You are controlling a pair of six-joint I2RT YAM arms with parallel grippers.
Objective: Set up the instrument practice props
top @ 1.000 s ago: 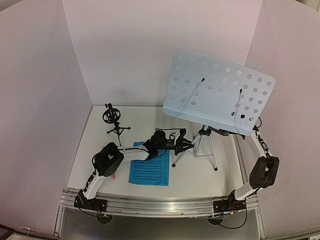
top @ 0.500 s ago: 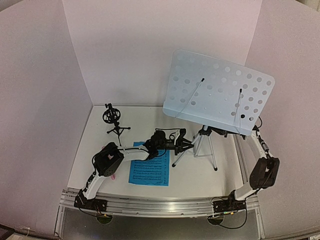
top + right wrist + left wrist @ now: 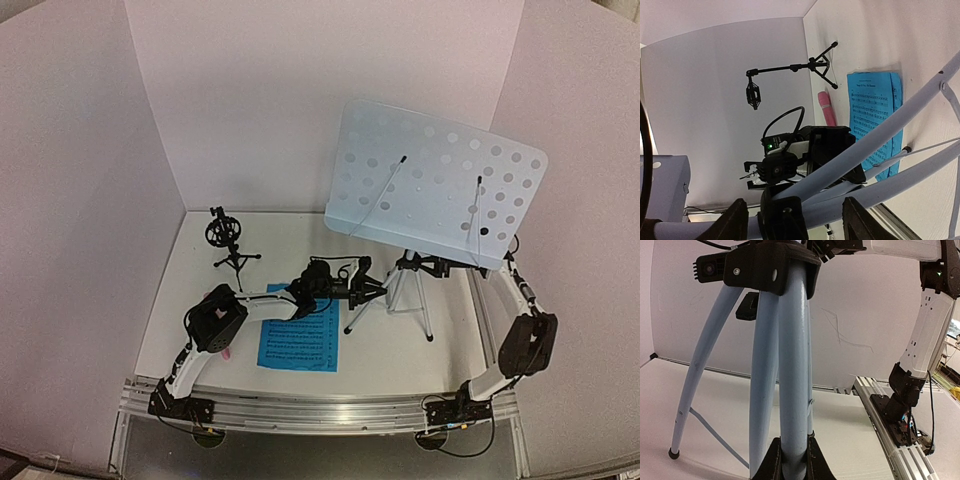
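Note:
The music stand stands at centre right, its perforated pale desk [image 3: 435,195] tilted above the silver tripod legs [image 3: 400,300]. My left gripper [image 3: 793,460] is shut on one pale tube of the stand [image 3: 792,365], low down. My right gripper [image 3: 797,220] is open, its fingers [image 3: 865,220] wide on either side of the black tripod hub [image 3: 782,212] under the desk, with a gap on each side. A blue sheet-music page [image 3: 300,340] lies flat on the table. The pink microphone [image 3: 827,107] lies beside it. The small black mic mount [image 3: 228,240] stands at the back left.
White walls close the table in on three sides. An aluminium rail [image 3: 320,410] runs along the near edge with both arm bases on it. The right arm [image 3: 930,330] rises close beside the stand. The left arm [image 3: 220,320] reaches over the blue page.
My right gripper has opened off the stand's hub. The desk has shifted very slightly. The left gripper holds the same tube as before.

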